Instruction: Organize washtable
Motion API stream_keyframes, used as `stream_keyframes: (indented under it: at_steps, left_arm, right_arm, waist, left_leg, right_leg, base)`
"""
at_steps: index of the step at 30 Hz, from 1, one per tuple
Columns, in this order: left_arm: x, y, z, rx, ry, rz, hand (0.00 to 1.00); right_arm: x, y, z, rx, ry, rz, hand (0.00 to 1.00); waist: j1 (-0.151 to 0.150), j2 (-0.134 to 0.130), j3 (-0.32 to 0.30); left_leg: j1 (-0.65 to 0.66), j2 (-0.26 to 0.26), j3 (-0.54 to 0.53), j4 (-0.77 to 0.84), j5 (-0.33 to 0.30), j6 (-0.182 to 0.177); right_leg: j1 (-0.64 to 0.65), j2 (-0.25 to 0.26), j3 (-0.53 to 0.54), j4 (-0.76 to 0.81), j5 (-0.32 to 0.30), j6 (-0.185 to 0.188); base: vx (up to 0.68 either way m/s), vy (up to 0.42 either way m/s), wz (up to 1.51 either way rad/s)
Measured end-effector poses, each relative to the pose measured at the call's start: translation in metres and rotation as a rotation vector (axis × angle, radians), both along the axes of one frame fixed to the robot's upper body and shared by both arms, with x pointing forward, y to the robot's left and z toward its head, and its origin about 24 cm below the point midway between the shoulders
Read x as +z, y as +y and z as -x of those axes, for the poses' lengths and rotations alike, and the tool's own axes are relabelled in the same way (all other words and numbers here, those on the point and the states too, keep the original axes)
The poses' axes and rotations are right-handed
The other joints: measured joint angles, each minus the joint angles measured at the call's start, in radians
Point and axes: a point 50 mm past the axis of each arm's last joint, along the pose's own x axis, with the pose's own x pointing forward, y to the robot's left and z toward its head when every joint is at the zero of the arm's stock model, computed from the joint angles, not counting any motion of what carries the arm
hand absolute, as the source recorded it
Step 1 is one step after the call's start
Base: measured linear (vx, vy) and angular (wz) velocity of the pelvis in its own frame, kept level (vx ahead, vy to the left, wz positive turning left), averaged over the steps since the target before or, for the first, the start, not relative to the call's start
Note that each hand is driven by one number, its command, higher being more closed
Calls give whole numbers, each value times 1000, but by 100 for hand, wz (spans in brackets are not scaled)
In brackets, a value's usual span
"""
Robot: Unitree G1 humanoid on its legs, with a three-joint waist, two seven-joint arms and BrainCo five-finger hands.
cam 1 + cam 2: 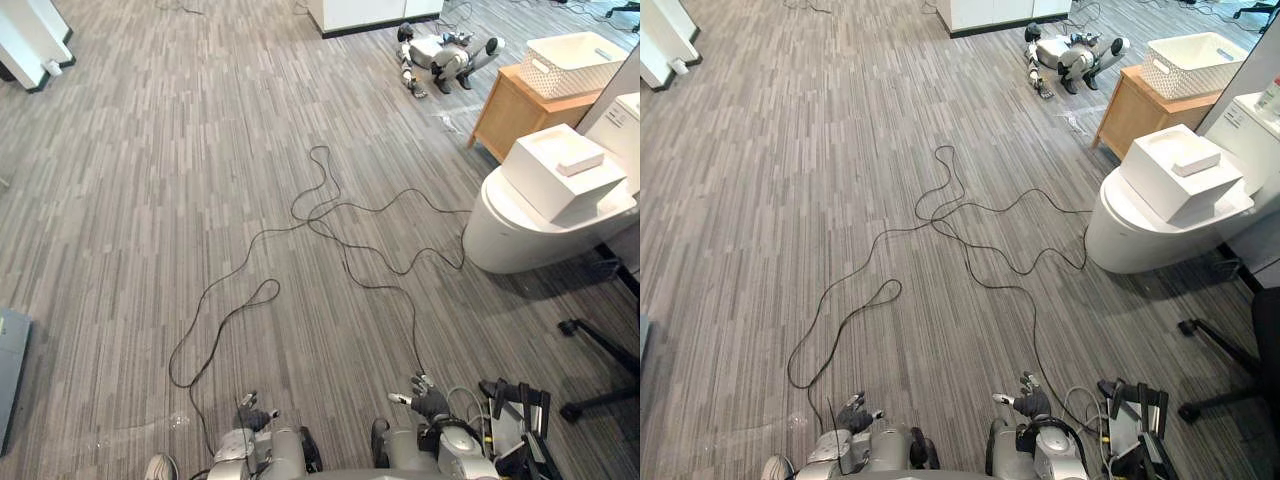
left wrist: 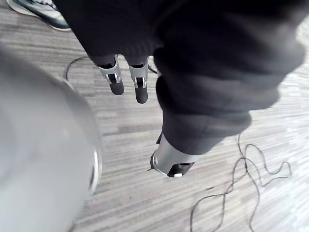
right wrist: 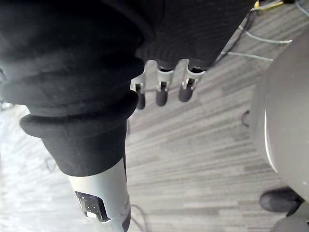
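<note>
The left hand [image 2: 141,91] hung above the grey striped floor [image 2: 120,140], its fingers [image 2: 115,81] straight and relaxed (dark tips toward the floorboards), thumb [image 2: 170,163] set apart, holding nothing.

Grey striped plank floor [image 1: 150,150] carrying white ceramic toilet [image 1: 500,235] standing at right; light wooden cabinet [image 1: 505,110] standing beyond it; small silver-black humanoid robot [image 1: 445,55] lying far, left of cabinet; black chair base [image 1: 598,343] resting near right.
</note>
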Motion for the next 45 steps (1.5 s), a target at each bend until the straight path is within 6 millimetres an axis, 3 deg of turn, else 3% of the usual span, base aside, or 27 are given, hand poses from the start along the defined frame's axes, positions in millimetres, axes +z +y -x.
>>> stream_keyframes:
  at_steps: [1, 2, 3, 4, 6, 8, 12, 16, 17, 26, 31, 34, 35, 36, 37, 39, 42, 44, 45]
  left_arm:
    - [1, -7, -4, -13, -10, 17, 0]
    - [2, -15, -6, -27, -15, 33, 0]
    - [1, -22, -5, -46, -11, 46, 0]
    - [1, -20, -5, -46, -10, 42, 0]
    - [2, -14, -7, -46, -18, 22, 0]
    - [2, -10, -7, -51, -16, 10, 0]
    - [-1, -5, 0, -37, 11, -2, 0]
    - [-4, 0, 5, -57, 37, -32, 0]
    - [-13, 25, 35, -12, 128, -80, 0]
    - [-13, 25, 33, -12, 124, -80, 0]
    - [-11, 31, 32, 4, 114, -84, 0]
    - [-9, 34, 33, -2, 101, -92, 0]
    - [-9, 32, 31, -13, 96, -89, 0]
    - [-9, 31, 32, -12, 96, -88, 0]
    - [-9, 32, 32, -18, 98, -89, 0]
    - [-9, 30, 30, -45, 97, -95, 0]
    - [-9, 30, 31, -49, 103, -93, 0]
    - [-10, 29, 31, -49, 108, -90, 0]
    - [-10, 28, 32, -49, 111, -87, 0]
  right_arm:
    - [-1, 1, 1, -2, 4, -2, 0]
    - [-1, 2, 2, -5, 7, -5, 0]
    - [-1, 2, 3, -20, 6, -12, 0]
    - [-1, 1, 3, -24, 7, -12, 0]
    - [-2, 13, 5, -28, 12, -36, 0]
    - [-5, 18, 9, -10, 30, -34, 0]
    - [-7, 19, 11, 78, 48, 34, 0]
    - [-9, 23, 10, 161, 64, 87, 0]
    - [-18, 17, 12, 323, 133, 179, 0]
    - [-18, 15, 12, 300, 136, 163, 0]
    - [-19, 11, 13, 164, 148, 80, 0]
    - [-20, 6, 15, 90, 157, 44, 0]
    - [-20, 0, 15, 63, 161, 44, 0]
    - [-19, -2, 14, 60, 160, 47, 0]
    - [-16, -1, 9, 58, 135, 44, 0]
    - [-14, -4, 7, 58, 120, 51, 0]
    - [-13, -3, 4, 75, 108, 44, 0]
    - [-10, -3, -4, 80, 86, 45, 0]
    - [-8, -3, -7, 81, 73, 47, 0]
  waist:
    - [4, -3, 2]
    - [7, -4, 1]
    - [6, 13, -9]
    - [5, 11, -10]
    - [10, -37, -11]
    - [23, -49, -18]
    - [32, -44, -31]
    - [31, -38, -40]
    - [32, -46, -69]
    - [32, -48, -68]
    - [37, -57, -63]
    - [33, -76, -63]
    - [35, -77, -59]
    - [38, -72, -56]
    - [31, -74, -47]
    - [25, -71, -30]
    - [19, -67, -28]
    - [2, -57, -21]
    - [-2, -51, -10]
  left_leg:
    - [2, 0, 4, -42, 3, -4]
    - [6, 0, 9, -102, 32, -32]
    - [20, 8, 12, -179, 177, -41]
    - [27, 9, 15, -185, 151, -9]
    - [57, -26, 15, -252, 145, -1]
    - [77, -43, 15, -287, 146, 1]
    - [147, -104, 12, -437, 215, 19]
    - [203, -123, 7, -604, 312, 23]
    - [255, -212, -47, -687, 311, 73]
    - [243, -211, -44, -687, 311, 73]
    - [234, -215, -25, -680, 283, 77]
    - [239, -254, -19, -679, 240, 84]
    - [255, -268, -19, -680, 228, 89]
    - [269, -267, -19, -678, 221, 99]
    - [295, -266, -22, -657, 198, 120]
    - [336, -246, -32, -589, 126, 132]
    - [374, -211, -37, -561, 81, 114]
    - [389, -189, -51, -567, 68, 99]
    - [404, -178, -59, -570, 58, 83]
  right_leg:
    - [20, -6, -14, -2, -2, 3]
    - [35, -9, -30, -3, -6, 9]
    - [55, 0, -46, -3, -28, 36]
    - [66, -1, -48, -5, -48, 42]
    - [75, -22, -56, -15, -61, 45]
    - [85, -31, -55, -34, -57, 51]
    - [117, -56, -52, -95, -42, 63]
    - [119, -43, -51, -129, -10, 63]
    - [176, -58, 55, -223, 5, 86]
    - [173, -57, 52, -241, 6, 87]
    - [161, -74, 47, -250, -10, 99]
    - [101, -134, 27, -112, -80, 152]
    - [55, -151, 25, 18, -94, 169]
    - [-2, -160, 24, 153, -86, 170]
    - [-71, -176, 28, 340, -52, 127]
    - [-132, -177, 21, 465, -106, 114]
    - [-217, -144, -47, 384, -130, 113]
    - [-275, -98, -56, 240, -98, 105]
    - [-299, -69, -55, 124, -35, 99]
  base:
    - [220, 2, 39]
    - [249, 49, 40]
    - [205, 79, 33]
    - [184, 105, 37]
    - [122, 91, 28]
    - [62, 62, 6]
    - [-9, 33, 7]
    - [-65, -4, 0]
    - [-41, -2, 1]
    - [0, 0, 0]
    - [33, 8, -8]
    - [133, 68, -9]
    - [158, 57, -12]
    - [208, 89, -15]
    - [219, 100, -7]
    - [288, 78, 8]
    - [338, 66, 16]
    - [392, 15, 24]
    - [444, -40, 31]
